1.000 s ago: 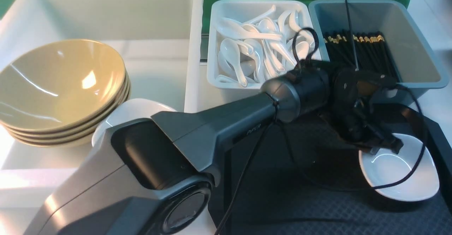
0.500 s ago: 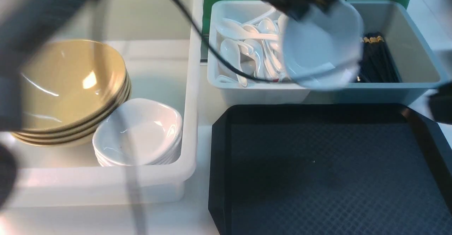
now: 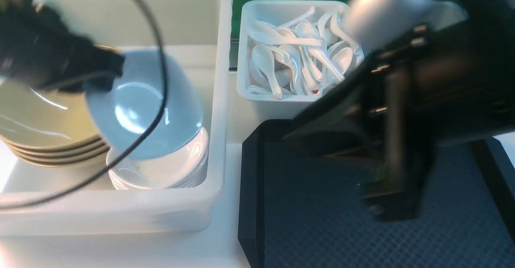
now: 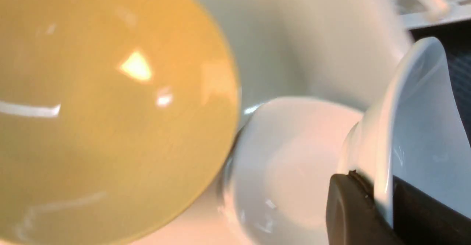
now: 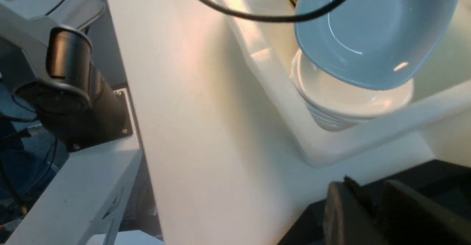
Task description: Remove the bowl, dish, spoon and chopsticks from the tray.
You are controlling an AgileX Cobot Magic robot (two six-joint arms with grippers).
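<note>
My left pincer is clenched on the rim of the dish. The dish hangs tilted from it, just above the stack of white dishes in the tub, and the olive bowls sit close beside. I judge the clearing nearly done: this dish needs only lowering and letting go. The tray under my right pincer shows nothing wherever my arm does not hide it. Whether that pincer is released, I cannot tell.
</note>
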